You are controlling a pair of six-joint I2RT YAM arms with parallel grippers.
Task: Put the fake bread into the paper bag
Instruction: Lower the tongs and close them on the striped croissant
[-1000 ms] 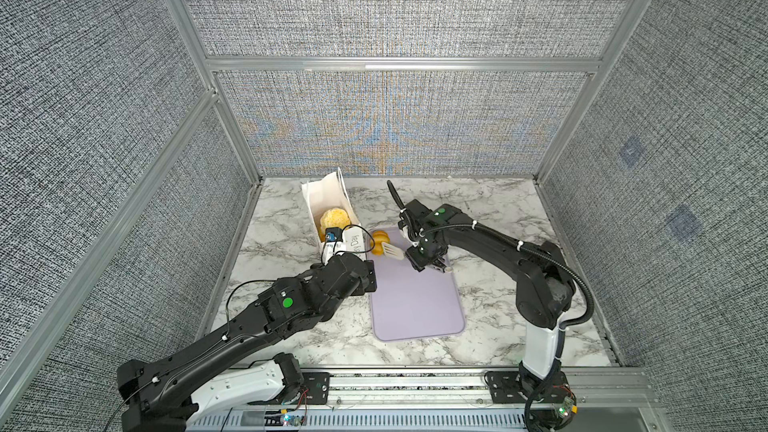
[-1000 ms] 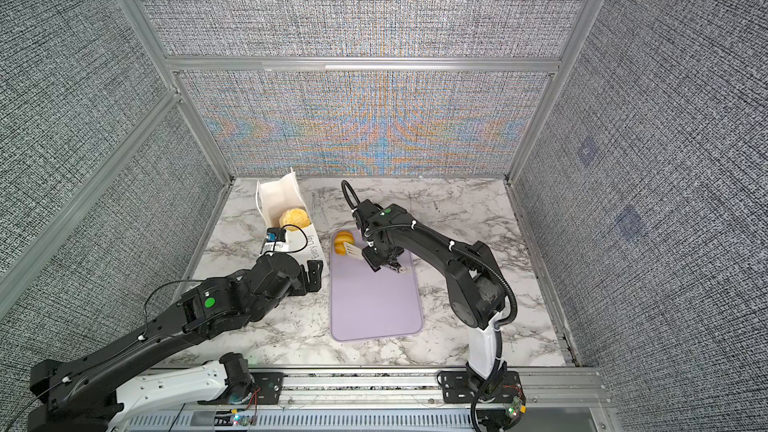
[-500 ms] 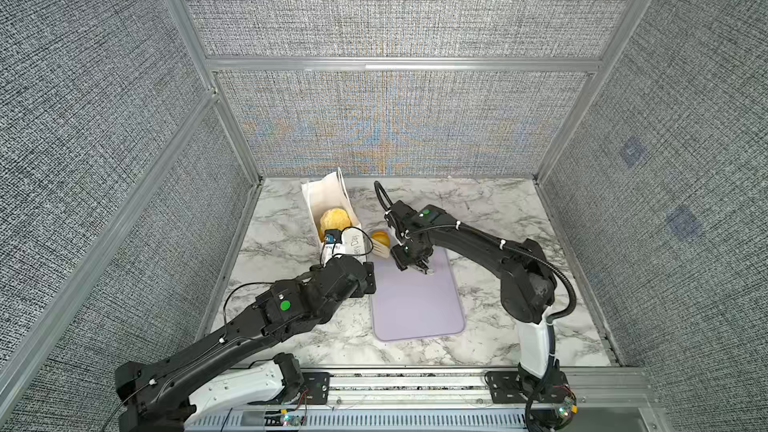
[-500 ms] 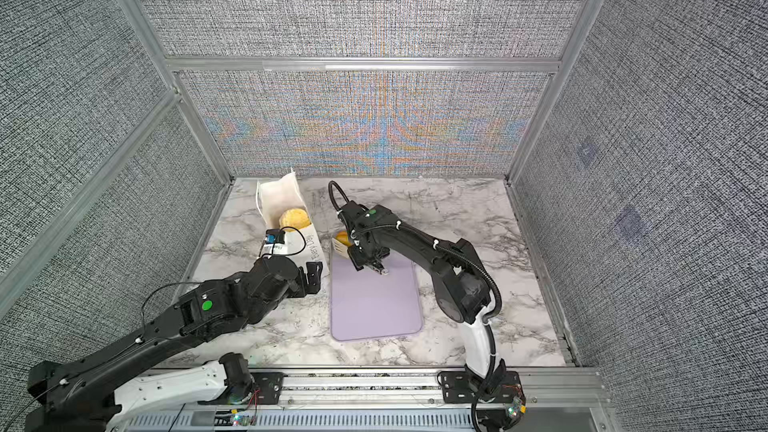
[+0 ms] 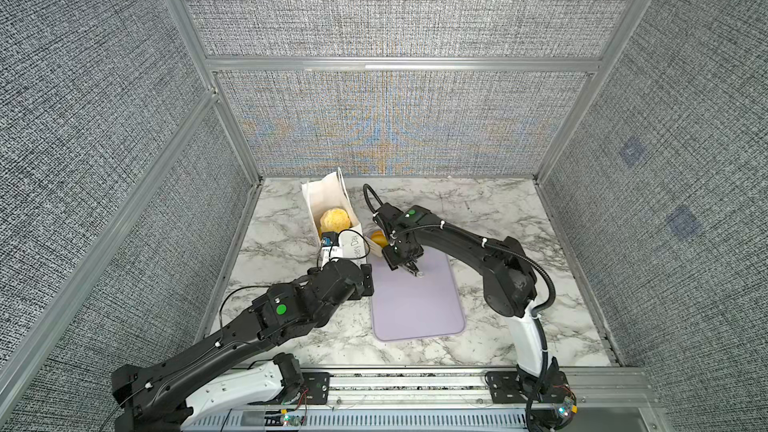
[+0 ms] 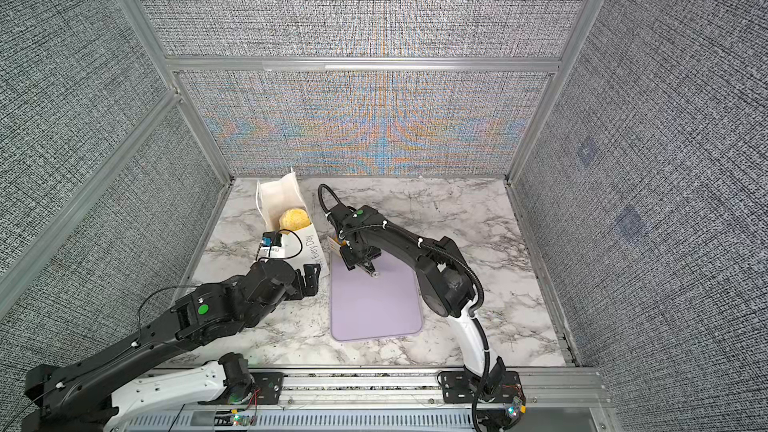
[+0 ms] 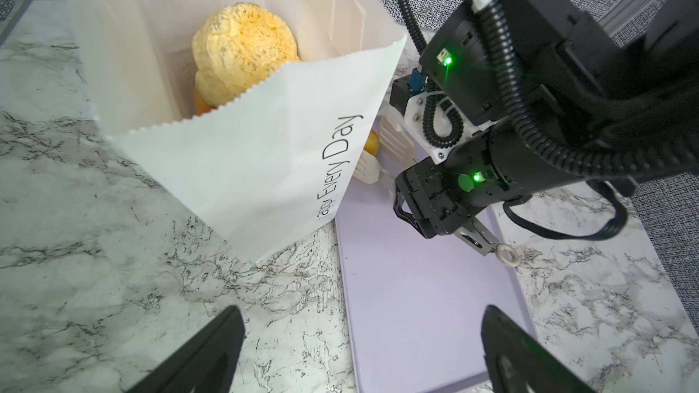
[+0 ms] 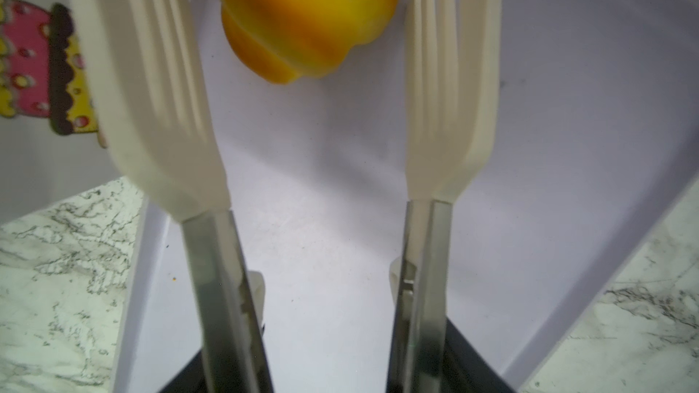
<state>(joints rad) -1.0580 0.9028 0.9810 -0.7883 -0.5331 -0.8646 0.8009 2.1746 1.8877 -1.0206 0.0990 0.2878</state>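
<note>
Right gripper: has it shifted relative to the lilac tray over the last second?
Yes. The right gripper has moved toward the paper bag, reaching the lilac tray corner where a fake bread lies.

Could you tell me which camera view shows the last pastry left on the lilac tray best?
The right wrist view: the pastry shows large at the top, ridged, between open tong tips. A top view shows a small part; the left wrist view a sliver behind the paper bag.

- Lab test cell, not a home: grey fabric wall panels (image 5: 395, 6) in aluminium framing (image 5: 399, 64).
- Marble-look tabletop (image 5: 490, 209), arms bolted to a metal rail (image 5: 415, 384) w/ exposed wiring.
</note>
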